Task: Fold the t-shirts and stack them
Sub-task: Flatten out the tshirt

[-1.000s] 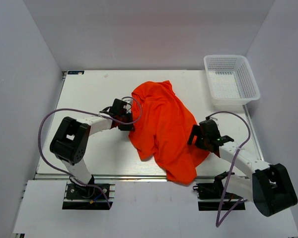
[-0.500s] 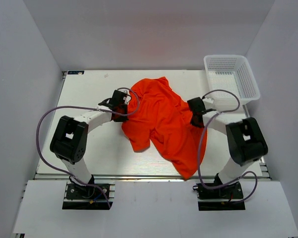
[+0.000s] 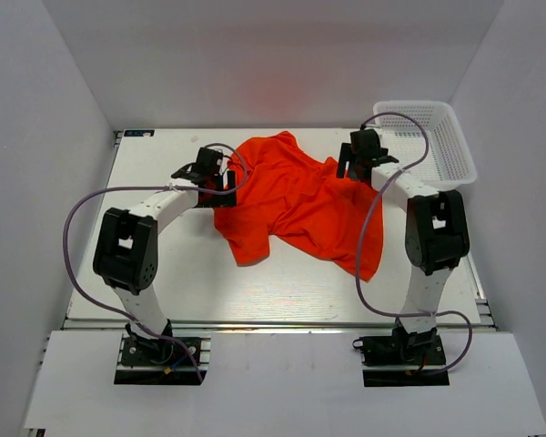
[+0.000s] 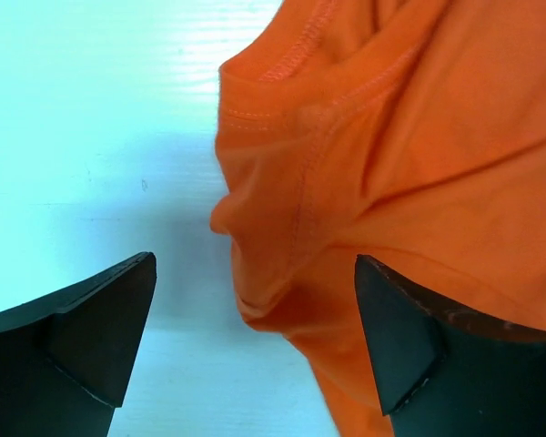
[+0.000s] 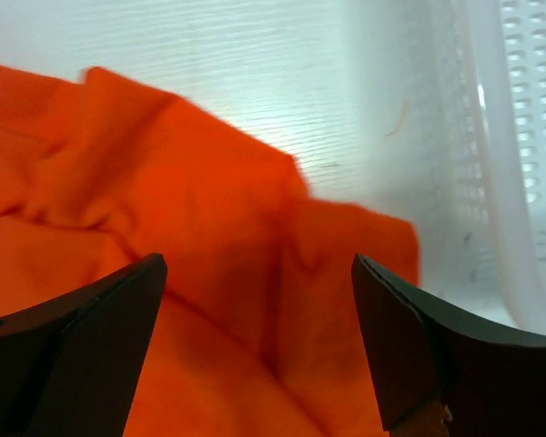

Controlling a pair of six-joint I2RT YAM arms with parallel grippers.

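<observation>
This looks to me like a robotics lab test cell. Plain pale wall panels (image 3: 273, 64) box in a white tabletop (image 3: 164, 273) along the left, top and right of the overhead frame. At the bottom edge, the left arm (image 3: 127, 255) and right arm (image 3: 437, 237) are bolted to metal base plates (image 3: 159, 355) by an aluminium rail (image 3: 273, 323), with purple cables (image 3: 73, 246) looping loose. An orange-red t-shirt (image 3: 291, 200) lies mid-frame, and a white mesh basket (image 3: 414, 104) sits upper right.

plain grey walls (image 3: 273, 64); white table (image 3: 168, 273)
</observation>
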